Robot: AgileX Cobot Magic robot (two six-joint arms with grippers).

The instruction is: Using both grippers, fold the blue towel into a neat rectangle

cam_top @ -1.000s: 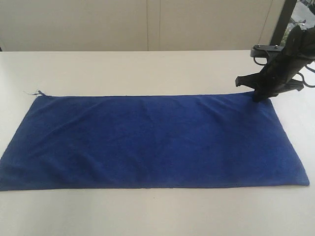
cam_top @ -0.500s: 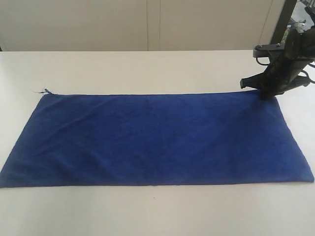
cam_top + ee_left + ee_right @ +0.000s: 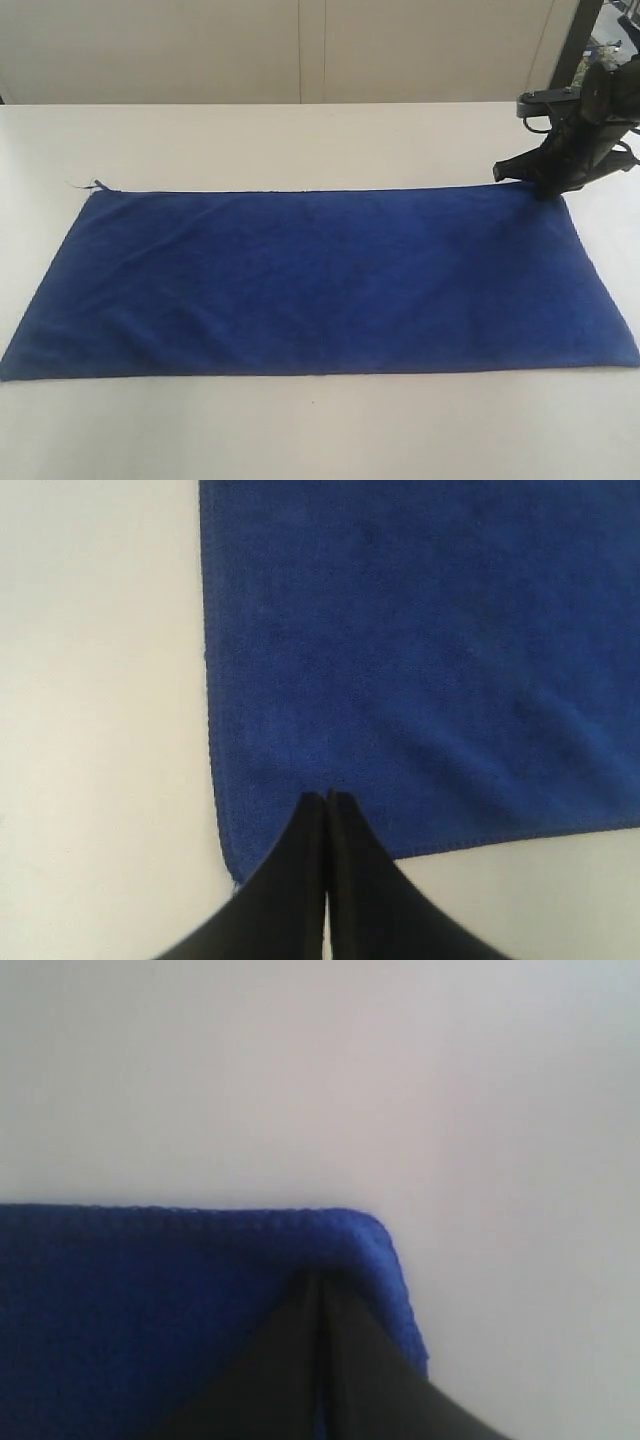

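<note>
White desk (image 3: pixel 300 140) before a pale wall carries the blue towel (image 3: pixel 320 280), spread flat at full length and not yet folded, seemingly laid out so both ends can be taken. At the towel's far right corner, the right gripper (image 3: pixel 543 188) rests with fingers (image 3: pixel 280 1370) clenched together, tips on the cloth by the hem. Whether any cloth is nipped between them cannot be told. The left gripper (image 3: pixel 327 798), unseen from the exterior camera, hangs over another corner of the towel with its fingers (image 3: pixel 285 880) likewise clamped together, apparently grasping nothing.

Exterior oblique, wrist views close (towel (image 3: pixel 320 280) shared)
</note>
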